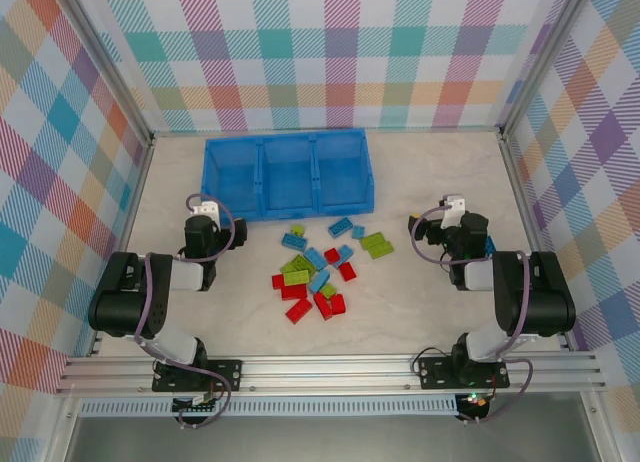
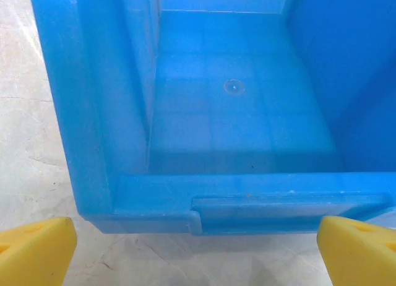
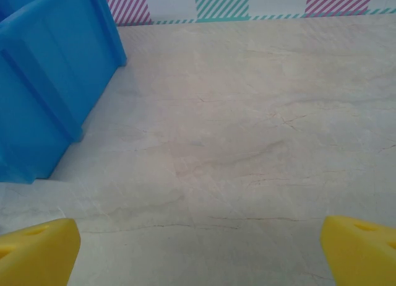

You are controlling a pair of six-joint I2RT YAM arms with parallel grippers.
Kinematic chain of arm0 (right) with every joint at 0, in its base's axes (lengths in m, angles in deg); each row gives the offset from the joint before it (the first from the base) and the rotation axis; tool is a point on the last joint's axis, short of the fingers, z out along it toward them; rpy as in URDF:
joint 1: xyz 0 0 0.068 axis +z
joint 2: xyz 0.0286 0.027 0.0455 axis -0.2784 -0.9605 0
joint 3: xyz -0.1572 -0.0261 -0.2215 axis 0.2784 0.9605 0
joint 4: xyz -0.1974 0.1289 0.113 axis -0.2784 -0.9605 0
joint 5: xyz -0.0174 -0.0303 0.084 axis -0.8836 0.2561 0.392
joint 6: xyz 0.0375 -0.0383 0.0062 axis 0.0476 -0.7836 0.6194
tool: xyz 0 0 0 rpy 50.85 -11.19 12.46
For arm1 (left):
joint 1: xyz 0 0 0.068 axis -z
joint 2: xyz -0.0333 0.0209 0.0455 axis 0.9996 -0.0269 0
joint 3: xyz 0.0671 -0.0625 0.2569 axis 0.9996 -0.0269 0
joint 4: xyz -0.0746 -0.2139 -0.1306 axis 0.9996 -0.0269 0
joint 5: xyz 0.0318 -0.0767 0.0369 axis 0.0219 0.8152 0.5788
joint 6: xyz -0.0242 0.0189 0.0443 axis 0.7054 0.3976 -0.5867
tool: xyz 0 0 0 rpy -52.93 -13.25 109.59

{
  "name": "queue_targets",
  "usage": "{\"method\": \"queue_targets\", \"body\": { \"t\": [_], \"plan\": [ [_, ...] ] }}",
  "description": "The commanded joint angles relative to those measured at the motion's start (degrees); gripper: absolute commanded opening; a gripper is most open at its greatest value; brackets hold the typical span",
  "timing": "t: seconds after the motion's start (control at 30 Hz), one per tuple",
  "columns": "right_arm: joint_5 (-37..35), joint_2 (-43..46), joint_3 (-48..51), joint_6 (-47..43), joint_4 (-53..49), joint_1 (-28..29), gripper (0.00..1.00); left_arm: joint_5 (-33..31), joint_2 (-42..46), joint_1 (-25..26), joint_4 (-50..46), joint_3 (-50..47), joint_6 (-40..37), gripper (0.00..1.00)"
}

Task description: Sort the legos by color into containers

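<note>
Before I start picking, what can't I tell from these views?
- Top view: legos overlap and are too small to count exactly.
- Left wrist view: tray cut off at the top and right edges.
- Right wrist view: tray's inside mostly hidden behind its own wall.

Overhead and close wrist views share the tray (image 1: 290,206).

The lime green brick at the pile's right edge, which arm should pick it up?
Right. The right gripper, open, is nearer the lime green brick; the left gripper, also open, points into the left compartment, on the pile's far side.
</note>
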Motion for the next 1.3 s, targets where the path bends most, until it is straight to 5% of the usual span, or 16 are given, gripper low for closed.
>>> {"method": "queue_targets", "body": {
  "t": [0.0,0.23,0.4,0.67,0.73,0.83,0.97,1.1,1.27],
  "plan": [
    [2.65,0.46,0.45,-1.01,2.69,-0.16,1.0,-0.02,0.67,0.05,2.3,0.74,-0.37,1.0],
    [3.3,0.53,2.16,-1.4,5.81,-0.15,1.0,-0.01,0.57,0.08,2.3,0.71,-0.38,1.0],
    [-13.15,1.01,2.88,5.17,6.46,-0.16,1.0,-0.01,0.6,0.07,2.24,0.69,-0.39,1.0],
    [-9.25,1.93,4.49,3.03,9.42,0.0,1.0,-0.03,0.61,0.09,2.24,0.77,-0.38,1.0],
    [-13.95,7.37,5.34,2.12,6.25,2.04,1.0,-0.02,0.62,0.06,2.22,0.66,-0.37,1.0],
    [-21.09,20.97,0.7,8.8,-16.93,2.72,1.0,-0.13,0.93,0.14,2.73,0.45,-0.51,1.0],
    [-15.15,28.82,-12.17,19.22,-50.55,2.51,1.0,-2.11,7.35,0.74,-2.12,0.06,-0.55,1.0],
    [-12.65,24.06,-24.11,24.14,-75.03,1.4,1.0,-5.55,21.84,2.62,-19.06,3.5,1.67,1.0],
    [-8.17,10.59,-34.43,22.07,-85.86,-10.63,1.0,-1.24,36.65,10.64,-42.73,13.86,9.75,1.0]
  ]
}}
